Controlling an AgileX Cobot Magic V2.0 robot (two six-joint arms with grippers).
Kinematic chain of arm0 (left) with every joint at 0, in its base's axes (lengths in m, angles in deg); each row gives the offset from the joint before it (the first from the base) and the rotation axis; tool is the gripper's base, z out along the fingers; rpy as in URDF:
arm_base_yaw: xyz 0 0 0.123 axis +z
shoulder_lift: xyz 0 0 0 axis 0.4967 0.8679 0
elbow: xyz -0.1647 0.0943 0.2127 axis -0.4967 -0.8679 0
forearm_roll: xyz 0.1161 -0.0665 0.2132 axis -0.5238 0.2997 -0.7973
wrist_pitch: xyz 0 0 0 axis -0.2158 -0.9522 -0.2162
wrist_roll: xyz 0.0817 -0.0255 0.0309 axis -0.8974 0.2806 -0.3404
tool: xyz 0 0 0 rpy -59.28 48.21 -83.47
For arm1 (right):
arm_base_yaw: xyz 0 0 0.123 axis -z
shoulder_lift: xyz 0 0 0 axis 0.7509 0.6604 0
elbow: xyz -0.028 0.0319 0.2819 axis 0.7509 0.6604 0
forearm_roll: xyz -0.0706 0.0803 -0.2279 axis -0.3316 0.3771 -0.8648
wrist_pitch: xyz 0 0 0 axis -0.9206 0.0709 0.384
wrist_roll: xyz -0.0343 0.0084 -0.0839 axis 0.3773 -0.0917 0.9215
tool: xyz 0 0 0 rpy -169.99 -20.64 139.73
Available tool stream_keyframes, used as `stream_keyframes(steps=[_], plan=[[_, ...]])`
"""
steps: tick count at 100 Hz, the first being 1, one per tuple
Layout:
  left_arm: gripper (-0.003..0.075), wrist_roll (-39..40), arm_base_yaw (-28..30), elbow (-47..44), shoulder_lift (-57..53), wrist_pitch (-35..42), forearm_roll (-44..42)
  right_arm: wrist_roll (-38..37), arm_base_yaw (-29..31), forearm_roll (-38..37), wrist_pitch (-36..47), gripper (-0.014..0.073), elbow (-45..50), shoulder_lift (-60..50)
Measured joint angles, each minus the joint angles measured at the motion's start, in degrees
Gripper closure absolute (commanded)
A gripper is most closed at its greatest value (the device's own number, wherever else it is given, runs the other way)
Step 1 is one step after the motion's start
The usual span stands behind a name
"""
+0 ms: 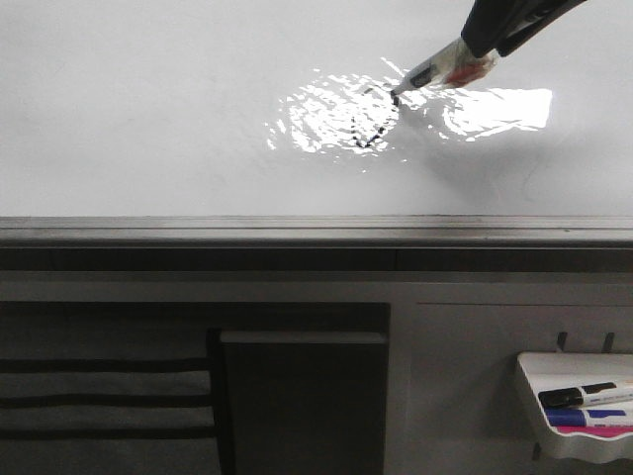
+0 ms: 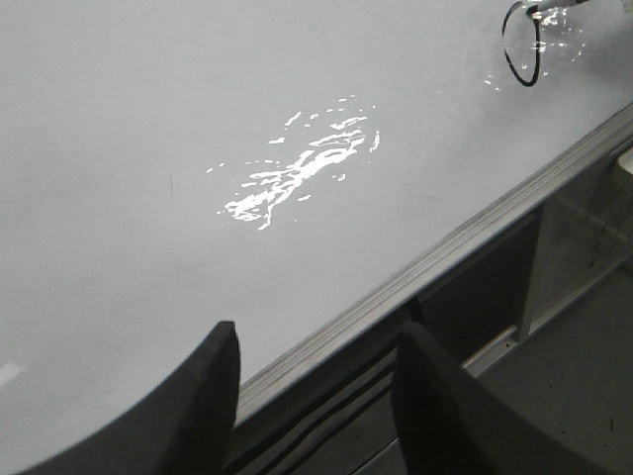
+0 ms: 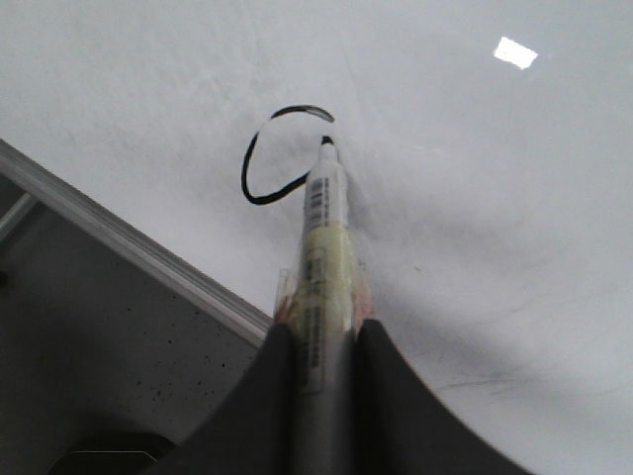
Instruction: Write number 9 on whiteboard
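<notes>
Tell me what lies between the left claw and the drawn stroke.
Only bare whiteboard with glare, seen in the left wrist view, between the left claw and the stroke.

Right end effector (image 3: 318, 346) reaches in from the upper right of the front view, angled down and to the left, its two dark fingers (image 3: 259, 396) closed tight on a marker (image 3: 321, 237) whose tip points away from the wrist. Left end effector (image 2: 316, 396) hangs with fingers (image 2: 193, 406) spread apart, nothing between them, not seen in the front view.
</notes>
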Motion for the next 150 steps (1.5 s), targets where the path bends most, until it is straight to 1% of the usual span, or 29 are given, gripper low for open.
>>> stream_keyframes(steps=[52, 62, 74, 99, 106, 110, 120, 121, 130, 141, 150], plan=[[0.0387, 0.00, 0.00, 0.00, 0.00, 0.00, 0.00, 0.00, 0.00, -0.32, -0.98, 0.0639, 0.00, 0.76], [0.0387, 0.00, 0.00, 0.00, 0.00, 0.00, 0.00, 0.11, -0.30, 1.07, -1.49, 0.0639, 1.57, 1.51], [0.0387, 0.00, 0.00, 0.00, 0.00, 0.09, 0.00, 0.20, -1.27, 3.14, -3.83, 0.0639, 3.49, 2.14], [0.0387, -0.10, 0.00, 0.00, 0.00, -0.02, 0.00, 0.20, -2.26, 3.15, -6.62, 0.0639, 3.20, 2.38], [0.0387, -1.33, 0.00, 1.23, 0.68, -1.86, 0.84, 1.44, -2.48, 3.38, -8.39, 0.0639, 2.57, 1.89], [0.0387, -2.78, -0.29, 2.14, 1.13, -3.61, 1.73, 3.64, -2.97, 3.53, -9.98, 0.0639, 1.88, 1.12], [0.0387, -7.92, -2.54, 5.20, 3.85, -8.61, 5.75, 10.88, -4.93, 4.87, -14.60, 0.0639, 0.22, -1.62], [0.0387, -8.81, -3.03, 5.39, 4.09, -9.43, 6.03, 12.72, -5.51, 5.09, -15.38, 0.0639, 0.03, -2.07], [0.0387, -14.58, -7.00, 7.39, 7.57, -13.76, 8.22, 18.95, -7.89, 5.81, -19.82, 0.0639, -0.57, -4.69], [0.0387, -17.98, -13.25, 8.54, 12.73, -14.82, 8.84, 23.55, -10.53, 6.03, -21.65, 0.0639, -0.57, -7.20], [0.0387, -18.79, -19.22, 9.33, 16.95, -12.90, 8.93, 25.52, -12.15, 6.03, -21.87, 0.0639, -0.57, -8.63]])
